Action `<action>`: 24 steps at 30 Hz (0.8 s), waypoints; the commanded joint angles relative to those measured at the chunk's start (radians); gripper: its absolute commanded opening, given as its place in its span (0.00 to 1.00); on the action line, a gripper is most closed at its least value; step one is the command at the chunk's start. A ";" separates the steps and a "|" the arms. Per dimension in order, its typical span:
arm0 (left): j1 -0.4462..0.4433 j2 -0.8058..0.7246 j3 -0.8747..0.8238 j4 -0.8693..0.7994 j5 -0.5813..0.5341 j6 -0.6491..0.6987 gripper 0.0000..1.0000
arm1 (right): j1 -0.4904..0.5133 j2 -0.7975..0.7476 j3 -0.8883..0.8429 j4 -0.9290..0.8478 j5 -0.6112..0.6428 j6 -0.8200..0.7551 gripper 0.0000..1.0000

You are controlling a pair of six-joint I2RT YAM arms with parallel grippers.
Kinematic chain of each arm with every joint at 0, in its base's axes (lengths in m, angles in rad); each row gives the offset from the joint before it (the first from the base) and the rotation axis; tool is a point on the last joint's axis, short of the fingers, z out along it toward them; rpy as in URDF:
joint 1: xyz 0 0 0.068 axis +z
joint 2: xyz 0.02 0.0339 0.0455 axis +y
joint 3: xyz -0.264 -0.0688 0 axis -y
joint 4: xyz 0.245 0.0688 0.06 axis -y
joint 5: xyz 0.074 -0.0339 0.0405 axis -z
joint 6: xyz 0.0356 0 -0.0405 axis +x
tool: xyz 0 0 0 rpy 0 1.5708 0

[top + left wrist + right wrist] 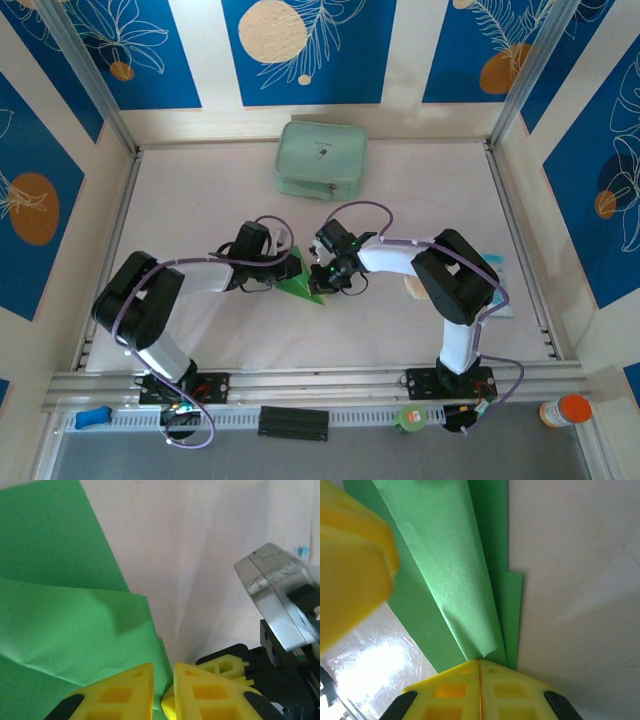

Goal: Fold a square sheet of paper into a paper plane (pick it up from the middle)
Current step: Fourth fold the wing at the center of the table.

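Overhead, the folded green paper (303,287) lies mid-table between the left gripper (288,268) and the right gripper (325,272). Bare table (200,200) surrounds them, and the mint pouch (322,160) sits well apart at the far edge. Left wrist: the fingers (125,690) stand nearly together, with a slim gap at the paper's edge; a grip cannot be told. Right wrist: the jaws are pressed together on the layered creases.

The pale white table (250,330) is carrying a mint-green zip pouch (321,159) at its far middle. A folded bright green paper (299,286) is lying near the centre, and a pale blue-and-white packet (502,268) is sitting by the right edge.
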 commanded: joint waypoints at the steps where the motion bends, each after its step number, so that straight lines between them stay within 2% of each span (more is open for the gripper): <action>1: -0.025 0.042 0.001 0.054 0.024 0.008 0.16 | 0.002 0.030 -0.010 -0.126 0.053 -0.004 0.08; 8: -0.035 0.076 0.011 0.001 -0.037 -0.008 0.11 | 0.001 0.046 -0.004 -0.142 0.057 0.001 0.08; 14: -0.030 0.102 0.050 -0.091 -0.101 0.015 0.11 | 0.010 0.064 -0.010 -0.185 0.115 -0.022 0.08; 24: 0.029 0.145 0.121 -0.154 -0.092 0.056 0.16 | 0.008 0.096 -0.002 -0.263 0.170 -0.049 0.08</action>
